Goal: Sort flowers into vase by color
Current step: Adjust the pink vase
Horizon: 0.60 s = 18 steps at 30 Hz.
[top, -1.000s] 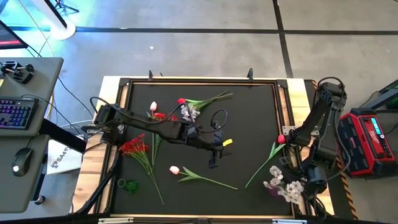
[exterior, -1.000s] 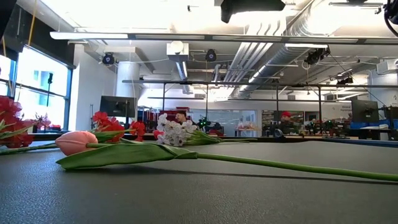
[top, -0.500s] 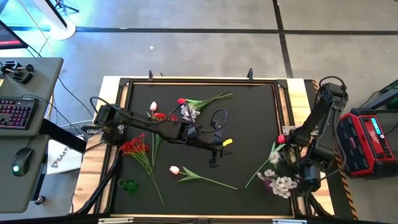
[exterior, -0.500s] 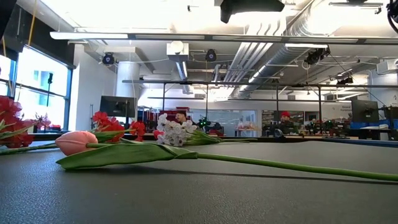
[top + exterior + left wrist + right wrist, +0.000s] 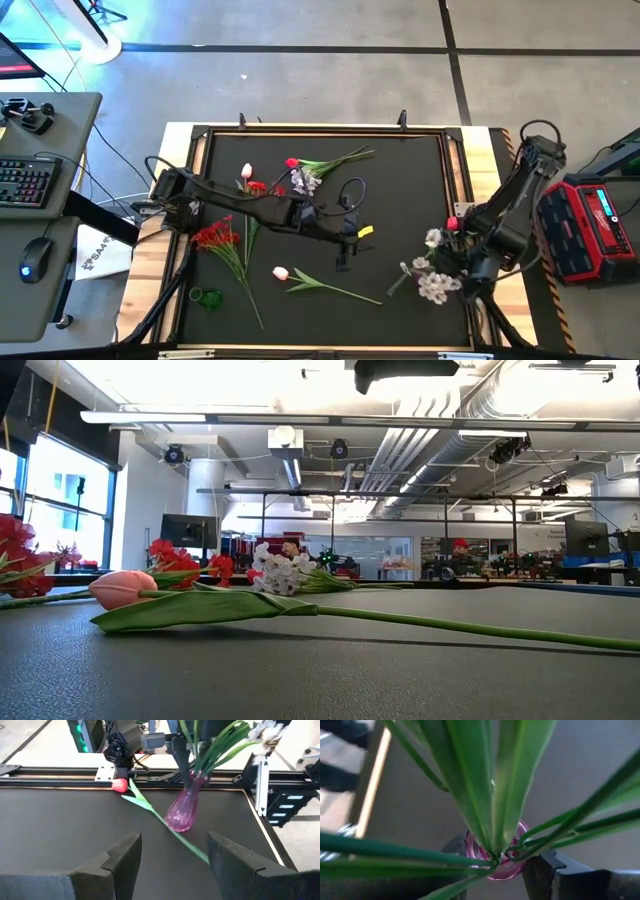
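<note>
Your right gripper (image 5: 507, 865) had its jaws clamped on the neck of the pink vase (image 5: 183, 809), holding it tilted above the worktop (image 5: 400, 200) at its right edge, white-grey blossoms (image 5: 433, 285) in it. Your left gripper (image 5: 343, 262) waited mid-worktop, jaws parted and empty. A pink tulip (image 5: 281, 273) lay near it; red sprigs (image 5: 215, 237) lay at the left.

A keyboard (image 5: 24, 183) and mouse (image 5: 32, 260) sit on a side desk (image 5: 60, 110).
</note>
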### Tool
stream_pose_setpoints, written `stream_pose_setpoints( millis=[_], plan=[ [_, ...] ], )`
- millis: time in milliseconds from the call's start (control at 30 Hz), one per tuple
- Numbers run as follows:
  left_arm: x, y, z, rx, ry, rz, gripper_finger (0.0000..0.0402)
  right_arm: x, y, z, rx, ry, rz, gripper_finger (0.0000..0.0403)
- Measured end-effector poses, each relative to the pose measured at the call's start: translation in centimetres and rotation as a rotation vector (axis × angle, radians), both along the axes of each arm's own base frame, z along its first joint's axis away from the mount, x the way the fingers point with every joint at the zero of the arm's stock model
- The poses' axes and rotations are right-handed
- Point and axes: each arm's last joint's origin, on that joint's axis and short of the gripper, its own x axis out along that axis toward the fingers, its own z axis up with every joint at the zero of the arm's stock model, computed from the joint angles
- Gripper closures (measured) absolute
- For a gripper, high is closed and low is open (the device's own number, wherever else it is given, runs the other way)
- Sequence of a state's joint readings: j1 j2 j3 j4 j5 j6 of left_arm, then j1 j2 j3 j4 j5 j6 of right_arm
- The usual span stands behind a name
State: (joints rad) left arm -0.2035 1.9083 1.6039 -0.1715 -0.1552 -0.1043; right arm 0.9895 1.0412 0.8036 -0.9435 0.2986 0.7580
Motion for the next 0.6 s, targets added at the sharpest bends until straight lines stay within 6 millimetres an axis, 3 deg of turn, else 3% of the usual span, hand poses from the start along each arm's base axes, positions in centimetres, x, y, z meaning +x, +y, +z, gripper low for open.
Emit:
stream_pose_setpoints(
  millis=[333,600],
  plan=[
    [-1.2,0.3,0.6,-0.02,0.07,0.052,0.0195,3.5,-1.9,0.0,-0.041,-0.057,-0.056,0.0281],
    [-3.6,1.1,3.5,0.017,0.074,0.105,0.0195,5.2,-3.3,1.2,0.019,-0.062,-0.127,0.0281]
  ],
)
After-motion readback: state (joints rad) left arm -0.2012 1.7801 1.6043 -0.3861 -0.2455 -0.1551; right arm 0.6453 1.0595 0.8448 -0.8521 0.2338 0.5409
